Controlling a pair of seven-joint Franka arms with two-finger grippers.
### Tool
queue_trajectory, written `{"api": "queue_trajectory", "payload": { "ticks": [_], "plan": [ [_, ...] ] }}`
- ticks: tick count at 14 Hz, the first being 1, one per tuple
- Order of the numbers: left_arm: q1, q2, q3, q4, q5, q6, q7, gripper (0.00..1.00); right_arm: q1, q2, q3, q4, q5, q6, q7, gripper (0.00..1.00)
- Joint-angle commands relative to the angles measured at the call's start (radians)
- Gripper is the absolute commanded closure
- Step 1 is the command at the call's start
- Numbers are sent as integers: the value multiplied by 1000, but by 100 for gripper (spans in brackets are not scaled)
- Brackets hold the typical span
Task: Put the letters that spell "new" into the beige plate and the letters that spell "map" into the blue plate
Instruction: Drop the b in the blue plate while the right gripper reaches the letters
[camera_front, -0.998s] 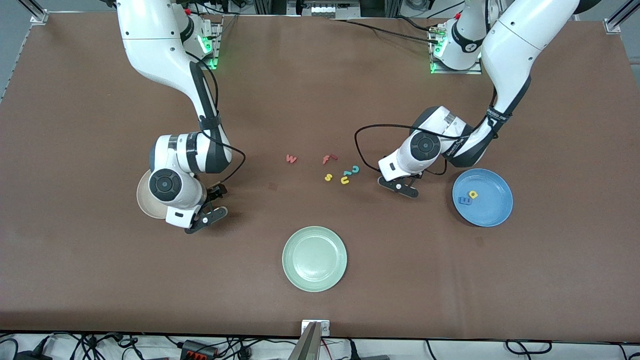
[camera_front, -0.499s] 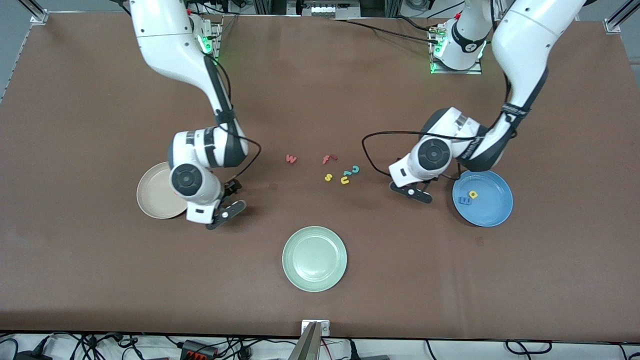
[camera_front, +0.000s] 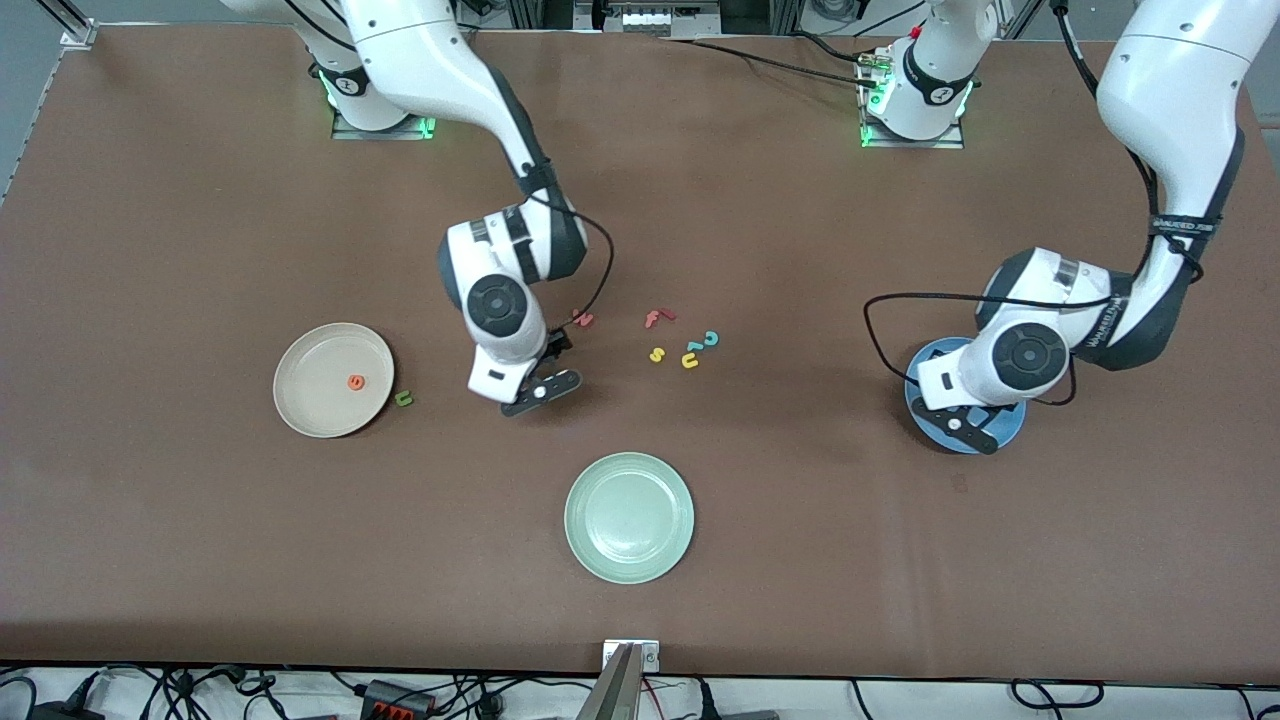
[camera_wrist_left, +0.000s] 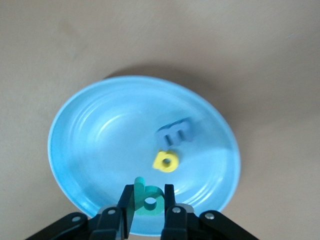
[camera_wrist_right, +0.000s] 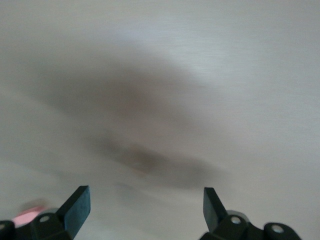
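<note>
**Front view.**
- Pale green plate (camera_front: 629, 517): taken as landmark, bare.
- Blue plate (camera_front: 1008, 425): toward the left arm's end of the table from the pale green plate, a little farther from the camera, mostly hidden under the wrist.
- Left gripper (camera_front: 965, 425): low over the blue plate.
- Beige plate (camera_front: 310, 400): toward the right arm's end from the pale green plate. Holds the orange e (camera_front: 355, 381).
- Dark green n (camera_front: 403, 399): on the table just beside the beige plate's rim, not in it.
- Right gripper (camera_front: 548, 370): over bare table, fingers spread.
- Pink w (camera_front: 583, 319): on the table, farther from the camera than the pale green plate.

**Left wrist view.**
- Left gripper (camera_wrist_left: 148, 189): pinching the teal b (camera_wrist_left: 149, 204) upright over the blue plate (camera_wrist_left: 90, 150), inside the rim.
- Blue m (camera_wrist_left: 175, 132) and yellow a (camera_wrist_left: 166, 161): already lying in that plate.
- Advice for the release: part the fingers only while well inside the rim, stay low so the light foam does not bounce out, and lift straight up in case the letter clings.

**Right wrist view.**
- Right gripper (camera_wrist_right: 145, 197): spread wide and empty over blurred table.
- Pink smudge at the edge, too blurred to name.
- Judged next for this arm: the pink w, then the stray dark green n.
</note>
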Motion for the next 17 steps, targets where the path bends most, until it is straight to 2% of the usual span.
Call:
{"api": "queue_trajectory", "payload": {
  "ticks": [1, 5, 7, 9, 11, 13, 15, 17],
  "plan": [
    [18, 29, -17, 9, 30, 3, 10, 0, 47, -10, -10, -9, 8, -7, -151, 0],
    [12, 20, -54, 17, 25, -7, 7, 0, 101, -17, -11, -11, 8, -65, -364, 0],
    [29, -7, -104, 41, 11, -23, 6, 0, 128, -34, -11, -22, 6, -85, -384, 0],
    [29, -36, -137, 79, 10, -100, 1, 0, 168, -42, -21, -41, 3, -86, -384, 0],
    [27, -63, -172, 168, 8, -236, -1, 0, 213, -48, -60, -61, 0, -78, -384, 0],
    [27, -66, -209, 304, -5, -411, -5, 0, 286, -48, -126, -77, 0, -70, -384, 2],
    [30, -66, -210, 435, -91, -514, -22, 0, 357, -50, -183, -136, 0, -6, -386, 2],
    [15, -98, -159, 490, -188, -522, -34, 0, 380, -53, -199, -183, 3, 66, -383, 2]
  ]
}}
